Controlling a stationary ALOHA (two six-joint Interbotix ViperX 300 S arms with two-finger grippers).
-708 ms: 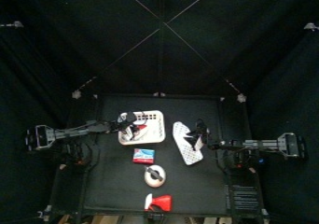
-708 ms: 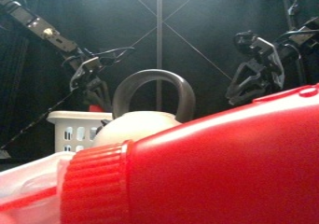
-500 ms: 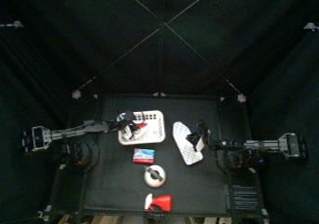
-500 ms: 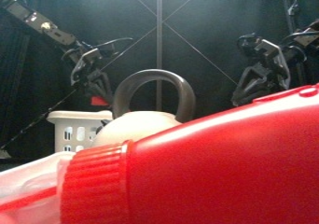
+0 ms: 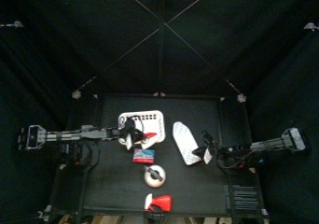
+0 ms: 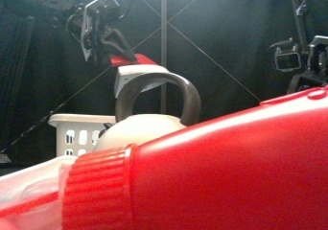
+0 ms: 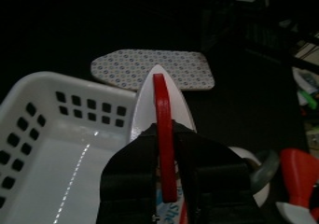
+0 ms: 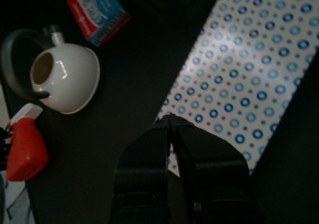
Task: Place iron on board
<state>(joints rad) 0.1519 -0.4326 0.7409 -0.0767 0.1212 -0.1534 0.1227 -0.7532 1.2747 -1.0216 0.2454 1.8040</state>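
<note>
Your left gripper (image 7: 162,186) pinches the iron (image 7: 163,116), lifted above the white basket (image 7: 50,134), the board (image 7: 152,68) lying beyond it. Your right gripper (image 8: 171,144) pinches the board's edge, jaws nearly pressed together.

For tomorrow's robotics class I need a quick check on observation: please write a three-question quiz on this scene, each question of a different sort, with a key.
1. True or false: the iron already lies on the board.
2. What does the left pincer hold? A) the iron B) the basket C) the kettle
3. Fill in: the right pincer's tips are at the ____'s edge.

Key: 1 false, it is held up above the white basket; 2 A; 3 board.
</note>
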